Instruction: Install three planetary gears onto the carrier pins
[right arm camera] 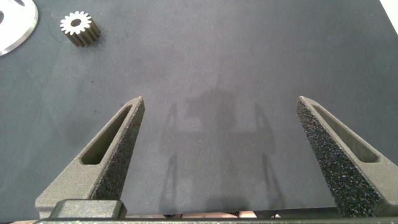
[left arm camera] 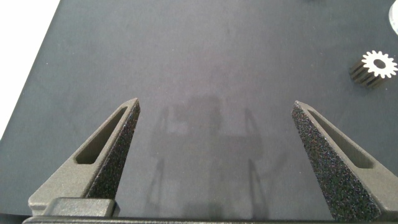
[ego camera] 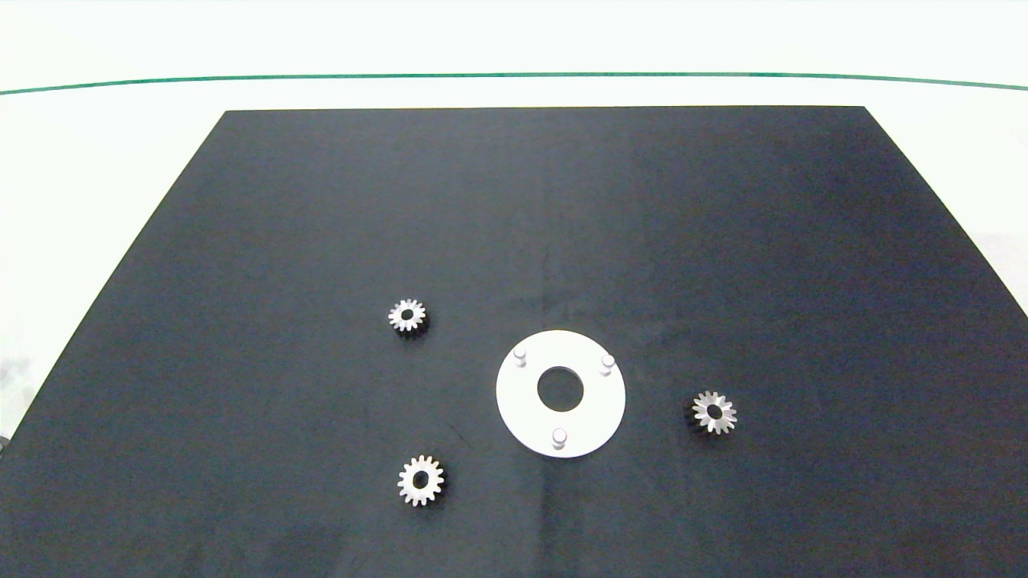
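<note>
Both grippers spread wide, holding nothing, and neither arm reaches into the head view.

Head view: large black matte mat (ego camera: 514, 241) lies on a white tabletop (ego camera: 96, 160), with a thin green line (ego camera: 514, 75) running across the white at the far side. Flat white carrier disc with a big centre hole (ego camera: 530, 409) sits on the mat's near half, slightly right of centre. Three short whitish round carrier pins stand on it in a triangle: far-left pin (ego camera: 520, 354), far-right pin (ego camera: 607, 362), near pin (ego camera: 559, 437). All three pins bare. Three small silver metal toothed planetary gears lie flat on the mat, each apart from the disc: left far gear (ego camera: 407, 315), left near gear (ego camera: 420, 481), right gear (ego camera: 714, 412) just beside the disc's right side, not touching.

Left wrist view: left gripper (left arm camera: 214, 134) hovers over bare black mat, its two grey fingers (left arm camera: 109, 146) well apart, with its shadow on the mat between them. One silver gear (left arm camera: 375, 67) shows off to the side, and a sliver of the white disc (left arm camera: 393, 20) at the frame edge.

Right wrist view: right gripper (right arm camera: 221, 134) also over bare mat, fingers (right arm camera: 115, 146) fully apart, empty. One silver gear (right arm camera: 79, 27) shows ahead, next to the white disc's edge (right arm camera: 15, 28).
</note>
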Robot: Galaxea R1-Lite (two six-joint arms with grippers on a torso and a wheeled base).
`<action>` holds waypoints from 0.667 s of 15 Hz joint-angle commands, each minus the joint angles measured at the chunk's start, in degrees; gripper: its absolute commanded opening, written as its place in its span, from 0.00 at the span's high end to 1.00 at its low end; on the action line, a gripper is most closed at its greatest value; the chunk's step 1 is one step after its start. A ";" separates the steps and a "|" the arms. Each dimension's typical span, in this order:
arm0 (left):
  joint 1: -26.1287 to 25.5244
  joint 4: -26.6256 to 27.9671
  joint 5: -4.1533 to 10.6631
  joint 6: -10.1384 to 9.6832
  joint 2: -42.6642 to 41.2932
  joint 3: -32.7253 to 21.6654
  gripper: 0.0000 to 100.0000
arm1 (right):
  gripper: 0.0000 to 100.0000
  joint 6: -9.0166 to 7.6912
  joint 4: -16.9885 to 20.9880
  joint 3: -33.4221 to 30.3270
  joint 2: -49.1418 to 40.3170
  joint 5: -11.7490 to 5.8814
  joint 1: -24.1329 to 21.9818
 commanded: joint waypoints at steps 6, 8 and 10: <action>0.09 -0.07 0.02 0.60 -0.02 0.00 0.00 | 0.00 -0.22 0.24 0.00 0.08 -0.15 -0.02; 0.09 -0.07 0.02 0.69 -0.02 0.00 0.00 | 0.00 -0.74 0.33 0.00 0.08 -0.15 -0.02; 0.09 0.19 0.02 1.22 -0.02 -1.32 0.00 | 0.00 -0.92 0.85 -0.26 0.08 0.20 -0.02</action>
